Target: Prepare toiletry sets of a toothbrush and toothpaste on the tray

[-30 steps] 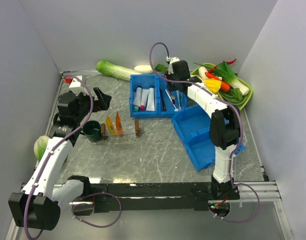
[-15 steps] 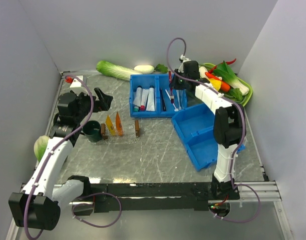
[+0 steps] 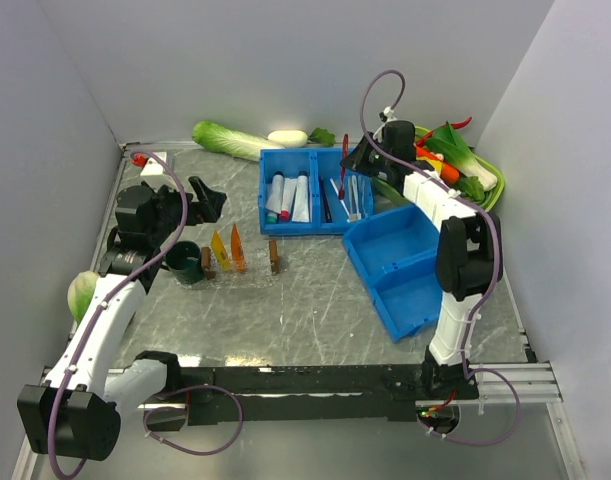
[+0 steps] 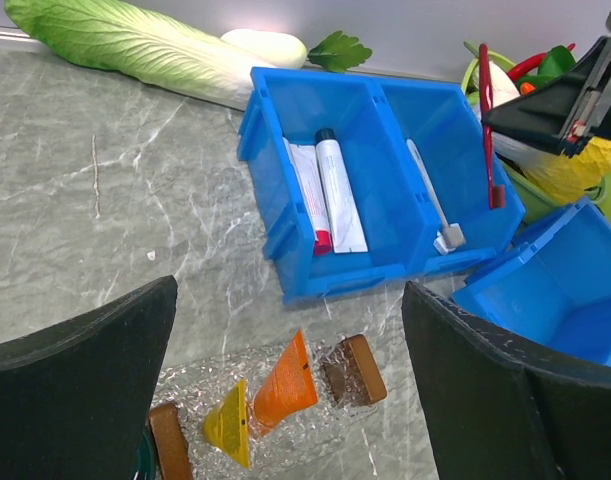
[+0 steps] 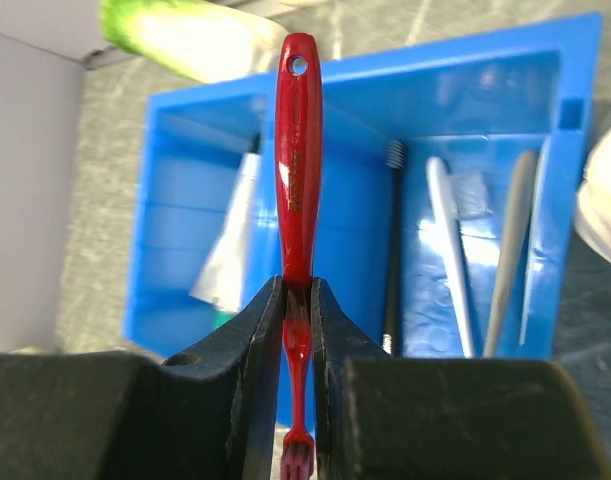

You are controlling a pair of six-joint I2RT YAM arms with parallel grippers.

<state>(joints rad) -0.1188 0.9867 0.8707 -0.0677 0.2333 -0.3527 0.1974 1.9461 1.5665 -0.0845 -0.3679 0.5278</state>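
A red toothbrush [image 5: 298, 170] is clamped near its middle between the jaws of my right gripper [image 5: 298, 285]. The gripper holds it in the air above the right compartment of the blue bin [image 3: 315, 228], its handle pointing away from the gripper. The toothbrush [image 3: 344, 160] hangs clear of the bin. Two small cones lie side by side on the clear tray [image 4: 200, 385], one yellow [image 4: 231, 434] and one orange [image 4: 288, 385]. My left gripper [image 4: 290, 290] hovers wide open above the tray, touching nothing.
Two brown blocks [image 4: 354, 369] [image 4: 167, 450] flank the cones, and a dark green cup [image 3: 183, 262] stands left of the tray. The blue bin holds white tubes and other toothbrushes. A second blue bin [image 3: 400, 265] sits to its right. Vegetables fill a green dish [image 3: 497, 203].
My right gripper has risen out of the blue bin and moved back to the right, carrying the red toothbrush. The left arm has stayed still.
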